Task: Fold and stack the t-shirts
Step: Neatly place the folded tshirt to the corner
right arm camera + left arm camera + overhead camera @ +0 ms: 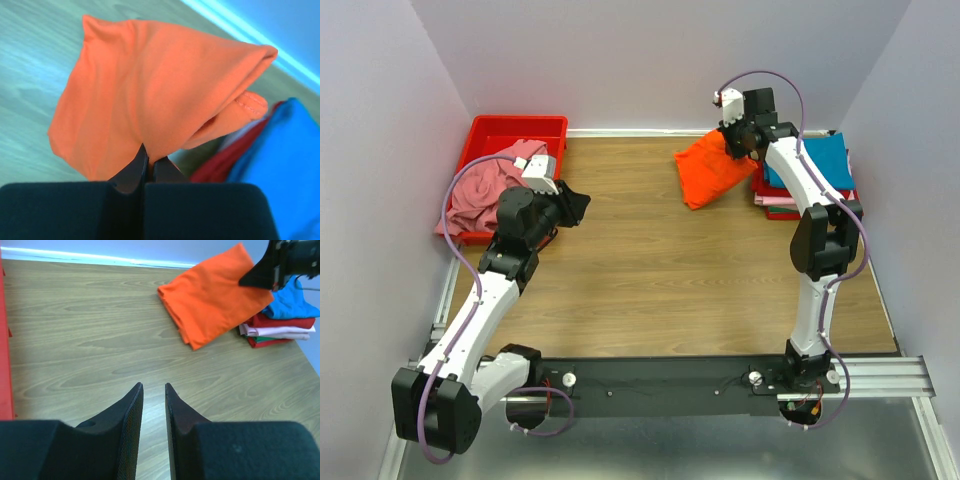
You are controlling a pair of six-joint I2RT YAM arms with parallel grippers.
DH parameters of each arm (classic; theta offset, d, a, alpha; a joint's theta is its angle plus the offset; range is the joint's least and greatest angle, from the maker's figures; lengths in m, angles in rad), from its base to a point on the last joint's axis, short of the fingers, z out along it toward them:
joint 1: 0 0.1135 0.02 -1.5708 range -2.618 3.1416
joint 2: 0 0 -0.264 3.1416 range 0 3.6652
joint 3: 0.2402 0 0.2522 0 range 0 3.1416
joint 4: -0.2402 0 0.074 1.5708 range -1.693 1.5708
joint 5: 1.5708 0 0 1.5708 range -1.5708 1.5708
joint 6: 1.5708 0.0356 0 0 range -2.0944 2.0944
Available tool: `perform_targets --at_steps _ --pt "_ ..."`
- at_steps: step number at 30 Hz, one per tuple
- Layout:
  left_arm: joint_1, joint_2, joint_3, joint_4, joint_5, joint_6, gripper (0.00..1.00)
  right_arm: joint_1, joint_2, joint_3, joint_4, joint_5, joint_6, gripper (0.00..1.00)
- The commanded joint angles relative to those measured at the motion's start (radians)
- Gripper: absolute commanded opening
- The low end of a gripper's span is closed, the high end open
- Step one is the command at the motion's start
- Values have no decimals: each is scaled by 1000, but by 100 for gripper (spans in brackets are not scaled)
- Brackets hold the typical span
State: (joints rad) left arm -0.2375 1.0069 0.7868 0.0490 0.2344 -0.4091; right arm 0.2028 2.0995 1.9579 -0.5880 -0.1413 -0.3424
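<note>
Here we go: our right gripper [149,155] is out at the far right of the table [650,270]. Its fingers are pinched tight on a fold of the orange t-shirt [150,90], and we see no gap between them. The shirt is folded. The edge in our grip is raised, and the cloth sags away from it like a pouch. From overhead, its near-left end looks to rest on the wood, though we cannot be sure how much of it touches.

Just to the right of it sits the stack [805,190], close to the right wall. The teal blue t-shirt [292,302] is on top, the red t-shirt [280,321] is under that and the pale pink t-shirt [277,331] is lower again. The raised orange edge hangs beside the stack's left side and overlaps it in the left wrist view. We cannot tell whether they touch.

Over on the left, our left gripper [154,386] hovers above bare wood, well apart from the orange shirt and pointing across toward it. Its fingers are parted by only a narrow slit, and nothing is between them.

Behind that arm, in the far left corner, is the red bin [520,128]. The dusty pink t-shirt [480,190] is crumpled inside it and spills over the bin's left edge.
</note>
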Motion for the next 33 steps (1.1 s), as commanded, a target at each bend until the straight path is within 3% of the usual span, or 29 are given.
perform_targets --at_steps 1,20,33 --pt "12 -31 -31 -44 14 33 32 -8 -4 74 -30 134 -125 0" --pt "44 -53 -67 -47 45 58 32 -39 -26 153 -33 278 -264 0" --pt "69 -54 -69 -47 68 73 32 -86 -61 162 -35 285 -257 0"
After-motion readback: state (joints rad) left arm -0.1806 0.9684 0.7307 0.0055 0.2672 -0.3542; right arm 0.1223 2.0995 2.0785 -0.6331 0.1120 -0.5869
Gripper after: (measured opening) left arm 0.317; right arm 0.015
